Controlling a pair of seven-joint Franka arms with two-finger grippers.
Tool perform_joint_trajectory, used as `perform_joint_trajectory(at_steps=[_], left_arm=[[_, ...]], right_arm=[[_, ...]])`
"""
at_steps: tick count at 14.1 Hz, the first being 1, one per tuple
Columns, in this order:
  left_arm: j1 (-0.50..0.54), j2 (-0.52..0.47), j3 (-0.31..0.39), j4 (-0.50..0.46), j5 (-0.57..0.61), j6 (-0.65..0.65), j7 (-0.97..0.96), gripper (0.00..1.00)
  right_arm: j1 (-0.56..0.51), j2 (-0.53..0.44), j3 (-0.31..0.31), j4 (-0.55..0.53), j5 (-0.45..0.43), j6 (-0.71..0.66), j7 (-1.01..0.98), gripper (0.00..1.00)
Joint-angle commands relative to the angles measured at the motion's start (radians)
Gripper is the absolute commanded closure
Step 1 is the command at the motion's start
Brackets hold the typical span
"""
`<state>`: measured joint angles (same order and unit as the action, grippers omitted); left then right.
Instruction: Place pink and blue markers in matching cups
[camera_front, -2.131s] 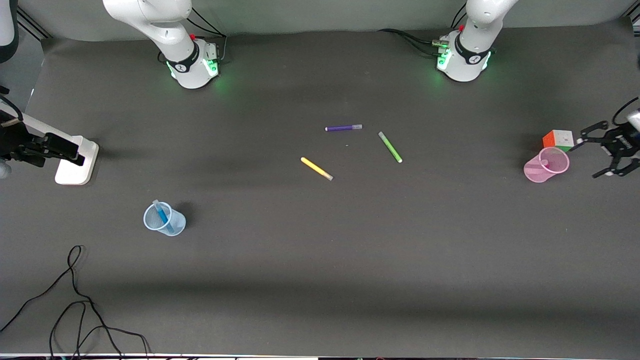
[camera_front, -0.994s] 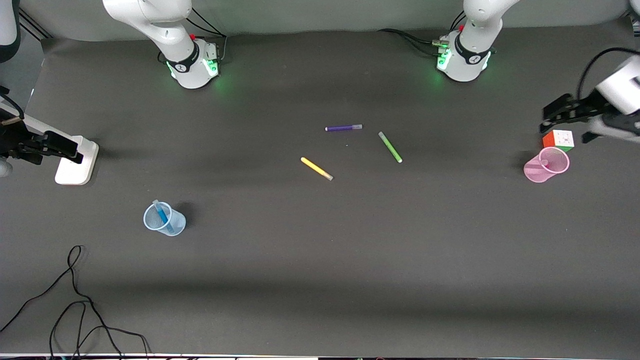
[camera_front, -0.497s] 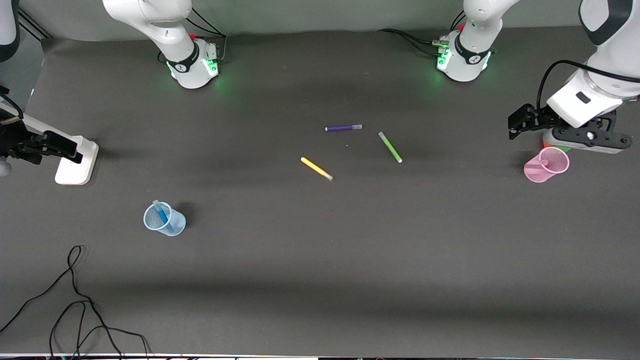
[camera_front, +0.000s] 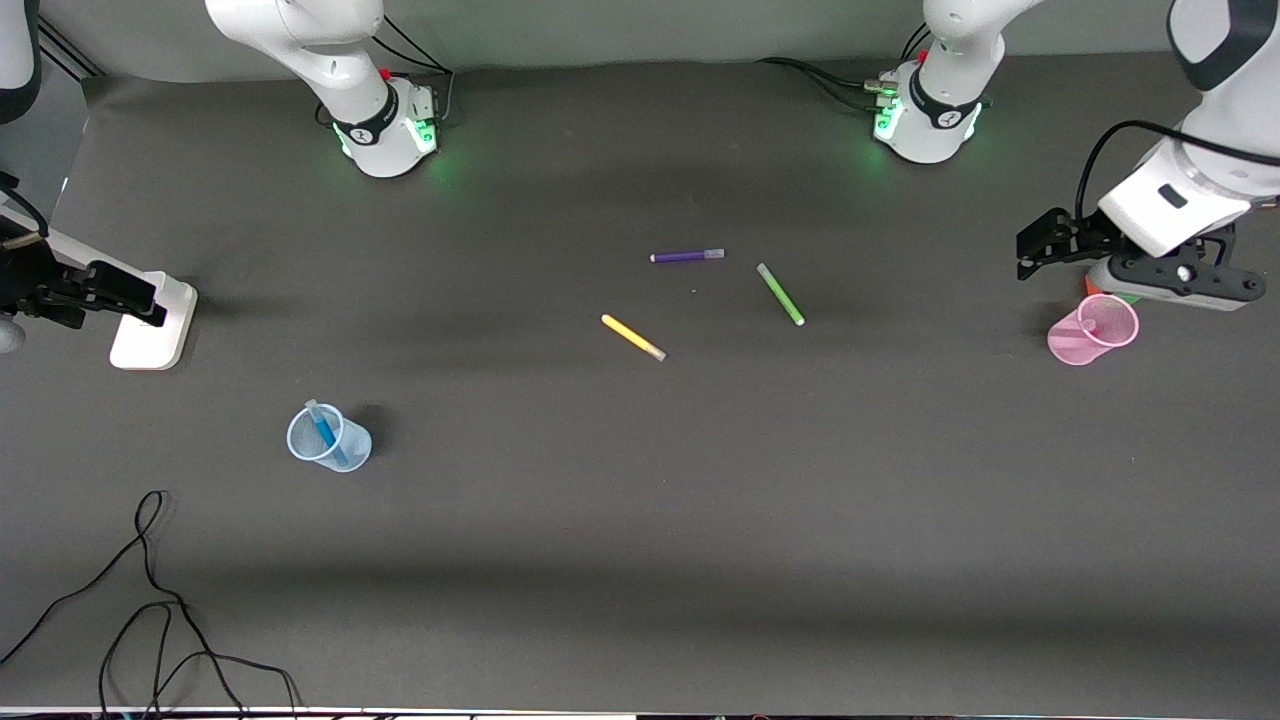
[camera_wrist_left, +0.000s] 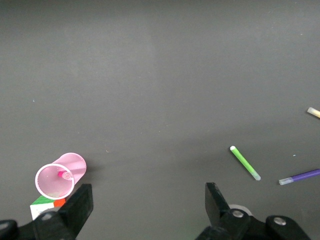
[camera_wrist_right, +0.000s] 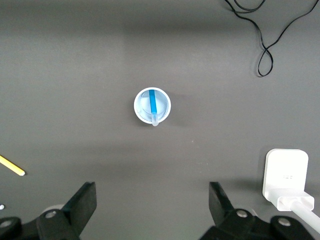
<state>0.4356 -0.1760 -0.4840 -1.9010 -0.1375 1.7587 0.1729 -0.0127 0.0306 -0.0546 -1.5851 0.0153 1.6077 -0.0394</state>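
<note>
A pale blue cup (camera_front: 328, 440) stands toward the right arm's end of the table, with the blue marker (camera_wrist_right: 152, 106) leaning inside it. A pale pink cup (camera_front: 1093, 332) stands toward the left arm's end and holds the pink marker (camera_wrist_left: 62, 175). My left gripper (camera_wrist_left: 148, 200) hangs open and empty over the puzzle cube (camera_wrist_left: 44, 206), right beside the pink cup. My right gripper (camera_wrist_right: 152, 200) is open and empty too, waiting high at its end of the table, with the blue cup in its view.
Yellow (camera_front: 633, 337), lime-green (camera_front: 780, 294) and purple (camera_front: 687, 256) pens lie in the middle of the table. A white adapter (camera_front: 150, 322) sits under the right arm. A black cable (camera_front: 150, 600) loops along the edge nearest the front camera.
The left arm has swung in from the table's end and now hangs over the cube, hiding most of it. Cups, markers and the right arm have not moved.
</note>
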Motion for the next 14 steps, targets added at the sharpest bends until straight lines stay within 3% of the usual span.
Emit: perform_joint_trajectory(at_steps=[1,3,5,7,10,14], left_arm=[[-0.191,0.030,0.172,0.025,0.021,-0.012,-0.016,0.00],[-0.384,0.041,0.366,0.026,0.022,-0.007,-0.024,0.00],[-0.467,0.046,0.451,0.028,0.067,-0.007,-0.018,0.00],[-0.637,0.076,0.595,0.081,0.160,-0.024,-0.023,0.00],[-0.649,0.154,0.602,0.216,0.197,-0.091,-0.013,0.00],[-0.649,0.191,0.602,0.281,0.211,-0.125,-0.016,0.00]], right_arm=[[0.011,-0.020,-0.007,-0.010,-0.009,-0.006,0.024,0.00],[0.011,-0.020,-0.007,-0.010,-0.009,-0.006,0.024,0.00],[0.011,-0.020,-0.007,-0.010,-0.009,-0.006,0.024,0.00],[0.011,-0.020,-0.007,-0.010,-0.008,-0.006,0.024,0.00],[0.011,-0.020,-0.007,-0.010,-0.008,-0.006,0.024,0.00],[0.011,-0.020,-0.007,-0.010,-0.008,-0.006,0.024,0.00]])
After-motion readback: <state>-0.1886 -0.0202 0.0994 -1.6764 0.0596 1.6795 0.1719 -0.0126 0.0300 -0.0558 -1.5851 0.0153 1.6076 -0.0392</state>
